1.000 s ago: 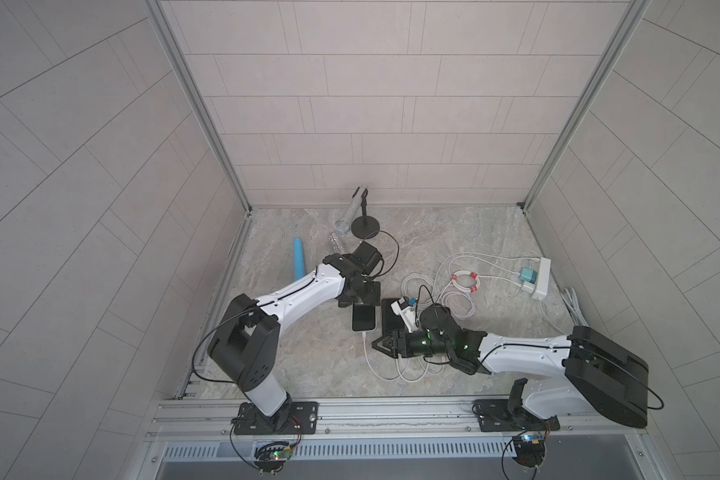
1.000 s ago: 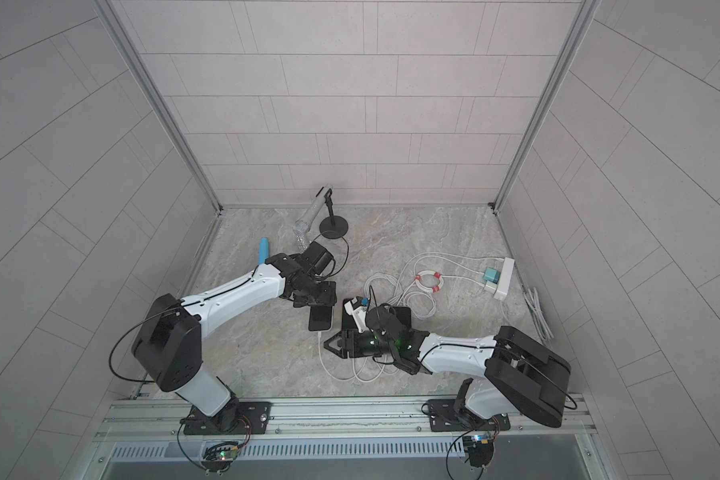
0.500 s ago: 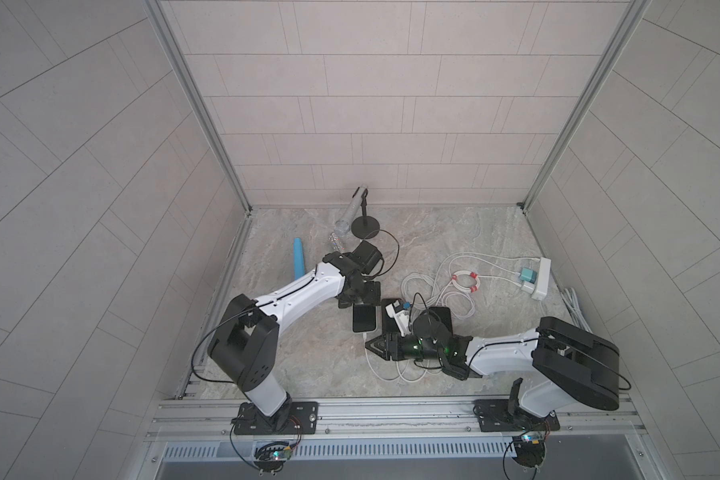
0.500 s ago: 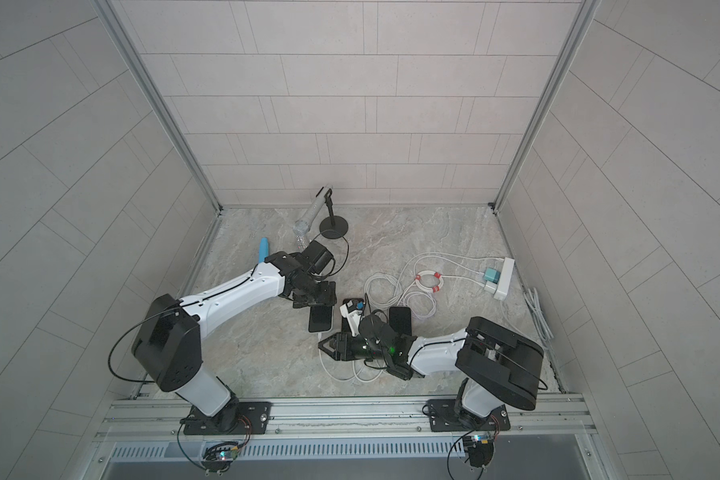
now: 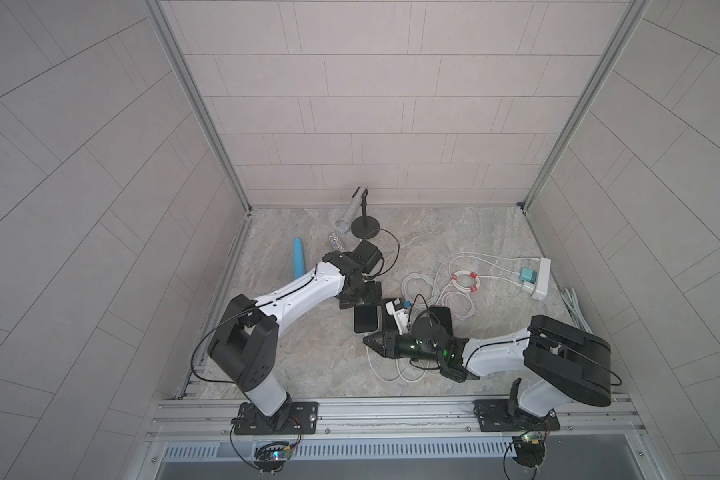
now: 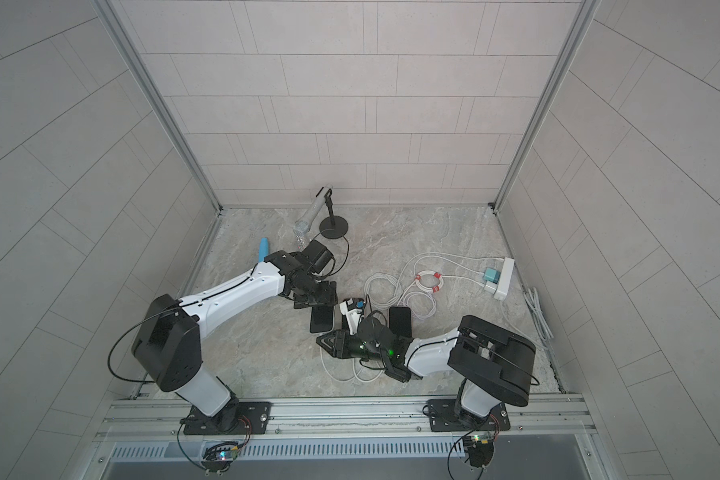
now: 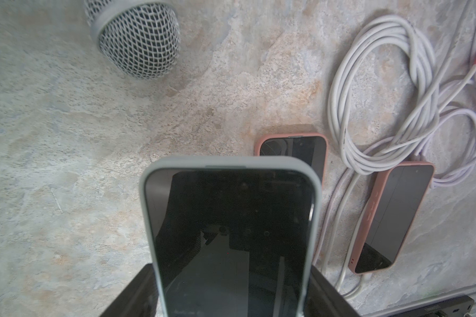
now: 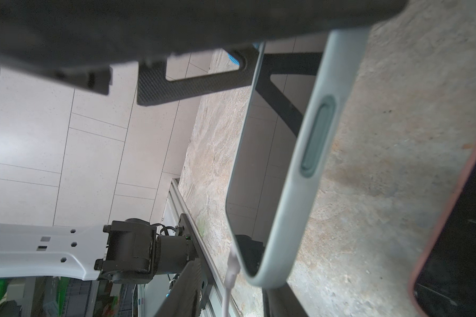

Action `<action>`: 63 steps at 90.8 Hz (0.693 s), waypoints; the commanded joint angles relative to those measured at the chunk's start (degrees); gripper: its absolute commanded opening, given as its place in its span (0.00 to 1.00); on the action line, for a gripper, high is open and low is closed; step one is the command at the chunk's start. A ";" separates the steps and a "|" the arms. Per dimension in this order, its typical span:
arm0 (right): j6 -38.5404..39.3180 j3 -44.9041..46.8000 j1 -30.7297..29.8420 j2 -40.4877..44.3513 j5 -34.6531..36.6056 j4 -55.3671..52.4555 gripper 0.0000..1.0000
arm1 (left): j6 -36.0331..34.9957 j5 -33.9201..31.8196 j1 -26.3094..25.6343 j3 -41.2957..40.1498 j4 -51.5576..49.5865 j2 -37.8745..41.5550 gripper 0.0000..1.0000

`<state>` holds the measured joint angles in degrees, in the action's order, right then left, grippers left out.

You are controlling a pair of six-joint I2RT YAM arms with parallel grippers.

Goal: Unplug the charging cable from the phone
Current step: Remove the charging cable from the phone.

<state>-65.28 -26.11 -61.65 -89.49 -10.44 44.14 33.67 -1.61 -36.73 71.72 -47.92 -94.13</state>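
The phone (image 5: pixel 366 319) in a grey-green case lies screen up mid-table, also visible in a top view (image 6: pixel 321 319). My left gripper (image 5: pixel 360 297) is shut on its far end; in the left wrist view the phone (image 7: pixel 231 233) fills the space between the jaws of the left gripper (image 7: pixel 231 288). The white charging cable (image 5: pixel 391 374) loops toward the front, and its plug (image 8: pixel 232 270) sits in the phone's near end (image 8: pixel 300 164). My right gripper (image 5: pixel 368 343) is at that end. The right gripper (image 8: pixel 231 292) stands open, one finger either side of the plug, with gaps showing.
Two pink-cased phones (image 7: pixel 294 153) (image 7: pixel 390 216) lie right of the held one. Coiled white cables (image 5: pixel 462 282) run to a power strip (image 5: pixel 541 278) at the right wall. A microphone (image 7: pixel 138 41), its stand (image 5: pixel 366 226) and a blue cylinder (image 5: pixel 298 257) are behind the left arm.
My right gripper has slid a little left to the phone's near end and its jaws have narrowed around the plug. The left gripper has kept its hold and not moved.
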 commanded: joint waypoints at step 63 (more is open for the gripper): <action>-0.44 -1.58 -0.58 -3.48 -1.57 2.73 0.07 | 0.50 0.74 0.17 1.51 -0.10 1.84 0.00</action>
<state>-65.98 -27.00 -61.91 -92.31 -11.57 44.93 33.69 -1.63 -36.73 71.75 -47.92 -94.13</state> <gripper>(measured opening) 0.098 0.777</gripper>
